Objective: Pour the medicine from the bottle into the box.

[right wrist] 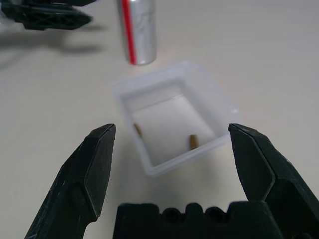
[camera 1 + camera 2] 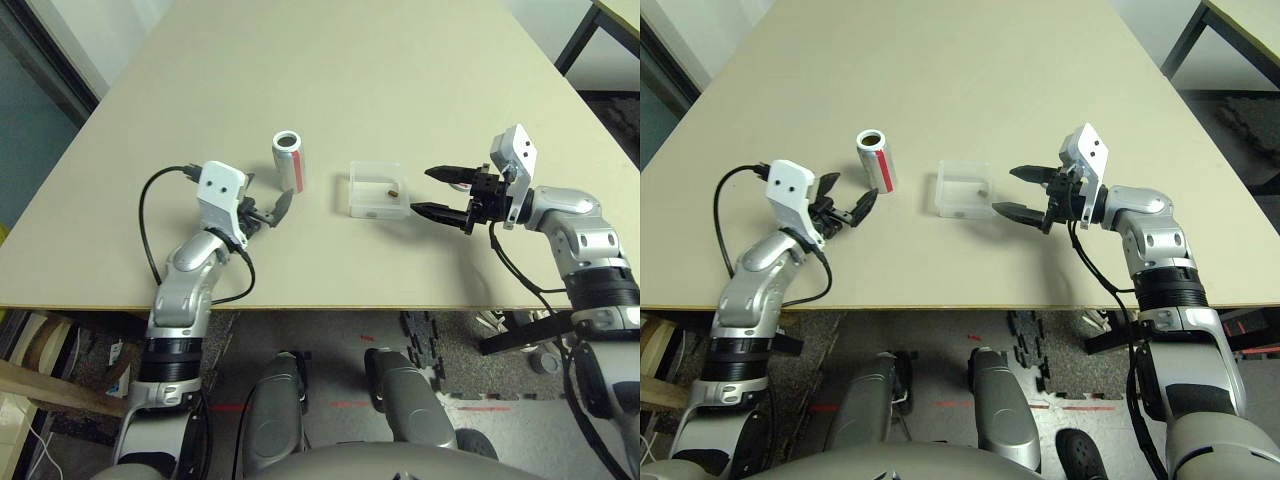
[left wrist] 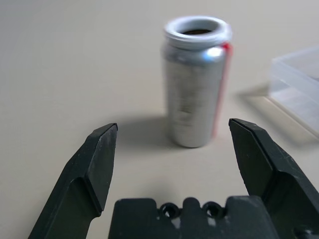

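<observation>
— Two sets of jaws: released or clenched?
— Both released. Left gripper [image 2: 268, 213] sits left of centre, right gripper [image 2: 432, 192] right of centre.
— And the medicine [image 2: 393, 187]?
— Inside the box [image 2: 376, 189], mid-frame on the surface [image 2: 330, 70]. The bottle [image 2: 290, 160] stands upright just left of it, apart from both grippers.

Counter [image 2: 330, 80] — a plain beige top with a thin wood-toned front edge, its surface smooth and unmarked. Beyond its far right corner stands a second piece of furniture with a pale top on a dark metal frame [image 2: 578, 35]. Below the front edge, the floor carries black interlocking foam mats [image 2: 440, 335] and short red tape marks [image 2: 350, 404]. A wooden frame [image 2: 45, 385] sits at the lower left — a white cable [image 2: 40, 435] lies close beside it. A dark panel [image 2: 35, 120] flanks the counter's left side.
</observation>
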